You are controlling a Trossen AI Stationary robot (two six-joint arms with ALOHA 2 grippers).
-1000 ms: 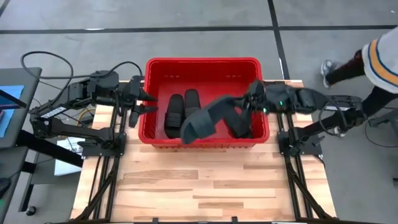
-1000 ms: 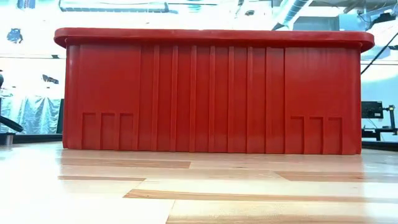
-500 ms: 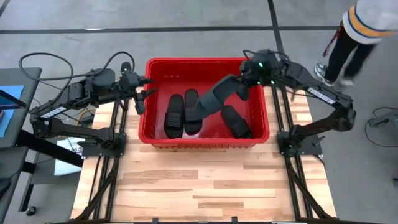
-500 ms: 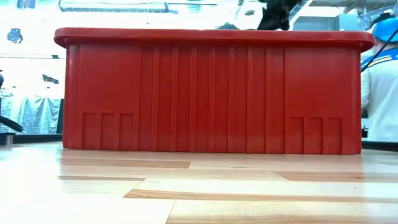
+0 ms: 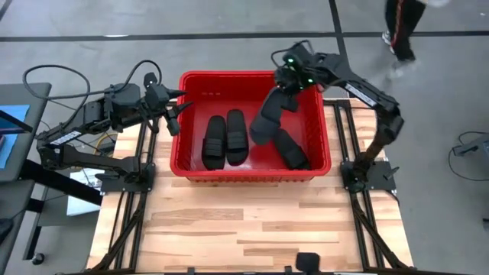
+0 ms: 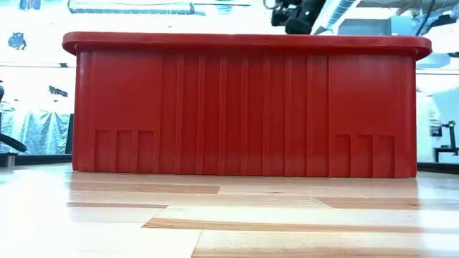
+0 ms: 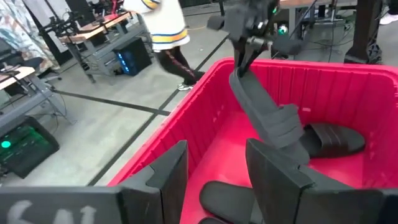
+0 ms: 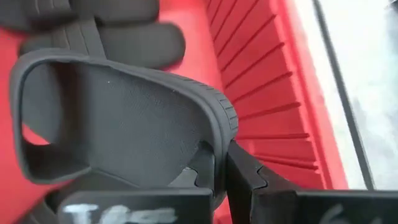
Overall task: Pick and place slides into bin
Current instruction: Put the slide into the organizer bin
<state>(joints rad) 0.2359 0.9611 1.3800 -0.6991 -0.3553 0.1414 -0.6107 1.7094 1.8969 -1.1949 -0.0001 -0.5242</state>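
Observation:
The red bin (image 5: 187, 122) stands on the wooden table. Two black slides (image 5: 214, 143) (image 5: 236, 136) lie side by side on its floor at the left, and a third (image 5: 292, 150) lies at the right. My right gripper (image 5: 286, 82) is above the bin's far right part, shut on the fourth slide (image 5: 267, 118), which hangs slanting down into the bin. This slide also shows in the left wrist view (image 7: 266, 111). My left gripper (image 7: 214, 177) is open and empty at the bin's left rim (image 5: 174, 111). My right gripper pinches the sole's rim (image 8: 219, 140) at the slide's upper end between its two fingers (image 8: 249, 180), one on each face of the sole. The fingers come from above, slanting down. The slide hangs below them with its strap (image 7: 286, 124) low, over the bin's floor.
The bin's near wall (image 6: 244, 107) fills the low view, with my right gripper (image 6: 290, 14) just above its rim. A person's legs (image 5: 399, 27) show on the floor beyond the table's far right. The near half of the table (image 5: 252, 229) is bare wood.
My right gripper has gone down and toward the table's far edge, a little to the left. The slide, which stretched out high over the bin's near part, has swung in and now hangs steeper inside the bin. The person has walked away beyond the far right.

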